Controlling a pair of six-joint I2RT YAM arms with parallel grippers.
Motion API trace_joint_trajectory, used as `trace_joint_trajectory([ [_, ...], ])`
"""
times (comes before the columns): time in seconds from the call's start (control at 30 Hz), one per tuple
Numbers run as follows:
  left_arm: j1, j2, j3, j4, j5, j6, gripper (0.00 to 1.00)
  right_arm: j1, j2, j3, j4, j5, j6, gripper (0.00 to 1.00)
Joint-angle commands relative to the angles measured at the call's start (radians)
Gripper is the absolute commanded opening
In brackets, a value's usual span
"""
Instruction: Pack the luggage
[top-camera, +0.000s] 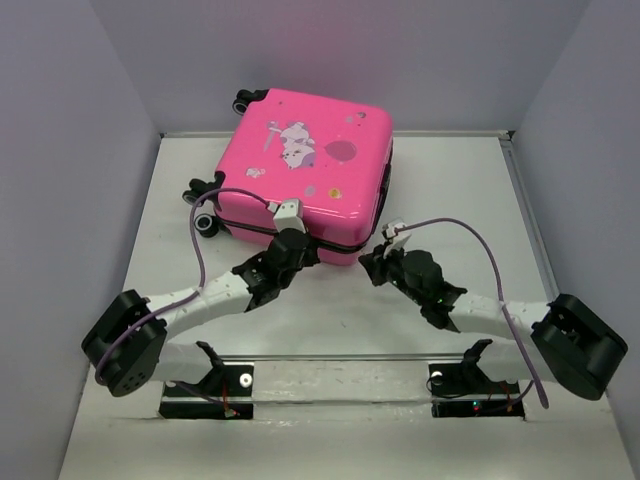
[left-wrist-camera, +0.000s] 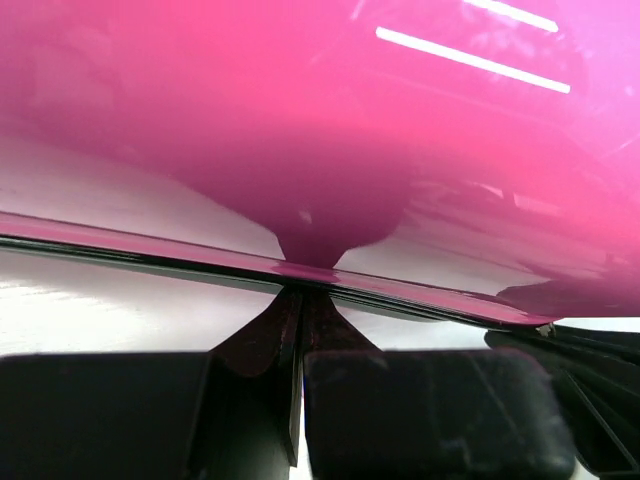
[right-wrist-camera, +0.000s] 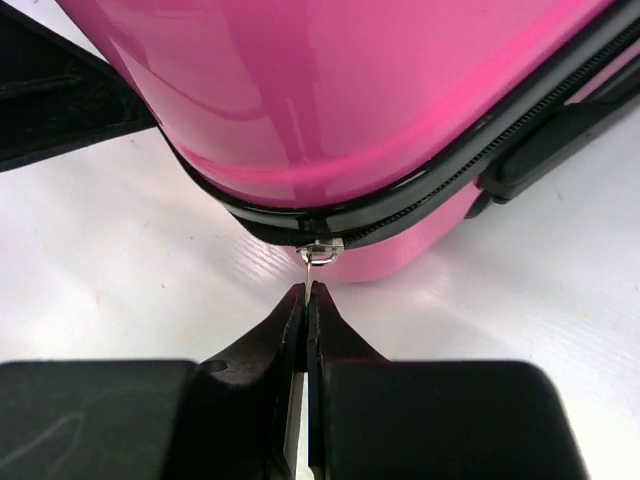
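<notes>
The luggage (top-camera: 310, 160) is a hot-pink hard-shell suitcase lying flat and closed at the back of the table, print side up. My left gripper (top-camera: 297, 238) is shut, its tips touching the dark seam on the near side of the luggage (left-wrist-camera: 330, 130). In the left wrist view the left gripper (left-wrist-camera: 298, 290) has nothing visible between its jaws. My right gripper (top-camera: 372, 258) is at the near right corner. In the right wrist view the right gripper (right-wrist-camera: 307, 292) is shut on the thin metal zipper pull (right-wrist-camera: 320, 252), which hangs from the zipper line of the luggage (right-wrist-camera: 330, 100).
Black wheels (top-camera: 205, 222) stick out on the suitcase's left side, another (top-camera: 245, 98) at the back. Grey walls (top-camera: 80, 150) close in the white table (top-camera: 450, 200) on three sides. Purple cables (top-camera: 470, 235) arc over both arms.
</notes>
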Motion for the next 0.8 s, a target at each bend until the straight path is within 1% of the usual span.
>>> trace_joint_trajectory([
  [0.0, 0.019, 0.036, 0.145, 0.161, -0.002, 0.033, 0.11, 0.139, -0.056, 0.01, -0.101, 0.025, 0.114, 0.07],
  [0.03, 0.019, 0.046, 0.164, 0.163, 0.01, 0.029, 0.11, 0.174, -0.036, 0.027, -0.113, 0.028, 0.139, 0.07],
  [0.1, 0.016, 0.072, 0.177, 0.169, 0.052, 0.026, 0.1, 0.203, 0.017, 0.078, -0.116, 0.028, 0.157, 0.07],
  [0.17, 0.008, 0.082, 0.186, 0.168, 0.072, 0.036, 0.1, 0.255, 0.137, 0.228, -0.112, 0.076, 0.177, 0.07],
  [0.2, 0.008, 0.08, 0.183, 0.166, 0.078, 0.044, 0.1, 0.272, 0.183, 0.228, -0.106, 0.097, 0.182, 0.07],
  [0.23, 0.008, 0.074, 0.183, 0.157, 0.079, 0.052, 0.1, 0.283, 0.226, 0.306, -0.094, 0.152, 0.194, 0.07],
  [0.27, 0.007, 0.05, 0.189, 0.101, 0.066, 0.085, 0.09, 0.283, 0.293, 0.332, -0.075, 0.16, 0.208, 0.07],
  [0.3, 0.011, 0.028, 0.192, 0.061, 0.025, 0.086, 0.09, 0.283, 0.313, 0.349, -0.002, 0.201, 0.216, 0.07],
  [0.33, 0.028, -0.027, 0.182, 0.022, 0.041, 0.099, 0.1, 0.283, 0.33, 0.365, 0.009, 0.223, 0.245, 0.07],
  [0.37, 0.033, -0.055, 0.183, -0.015, 0.059, 0.143, 0.11, 0.283, 0.356, 0.383, 0.009, 0.238, 0.24, 0.07],
  [0.4, 0.036, -0.079, 0.197, -0.074, 0.056, 0.164, 0.13, 0.283, 0.364, 0.4, 0.003, 0.243, 0.236, 0.07],
  [0.43, 0.042, -0.126, 0.241, -0.149, 0.047, 0.173, 0.15, 0.283, 0.372, 0.412, -0.007, 0.252, 0.233, 0.07],
  [0.47, 0.046, -0.151, 0.258, -0.268, 0.049, 0.182, 0.28, 0.283, 0.376, 0.428, -0.018, 0.259, 0.236, 0.07],
  [0.53, 0.083, -0.2, 0.299, -0.375, 0.072, 0.176, 0.44, 0.283, 0.384, 0.426, -0.038, 0.277, 0.249, 0.07],
  [0.57, 0.138, -0.237, 0.35, -0.465, 0.111, 0.159, 0.59, 0.283, 0.383, 0.411, -0.038, 0.28, 0.257, 0.07],
  [0.63, 0.213, -0.28, 0.417, -0.527, 0.159, 0.156, 0.71, 0.283, 0.373, 0.393, -0.038, 0.271, 0.274, 0.07],
  [0.67, 0.258, -0.288, 0.436, -0.568, 0.18, 0.158, 0.82, 0.283, 0.369, 0.386, -0.04, 0.263, 0.274, 0.07],
  [0.7, 0.369, -0.289, 0.457, -0.59, 0.223, 0.164, 0.87, 0.283, 0.366, 0.38, -0.043, 0.259, 0.276, 0.07],
  [0.73, 0.437, -0.288, 0.476, -0.607, 0.259, 0.168, 0.92, 0.283, 0.363, 0.382, -0.049, 0.254, 0.273, 0.07],
  [0.77, 0.512, -0.274, 0.502, -0.619, 0.309, 0.184, 0.98, 0.283, 0.361, 0.382, -0.066, 0.251, 0.268, 0.07],
])
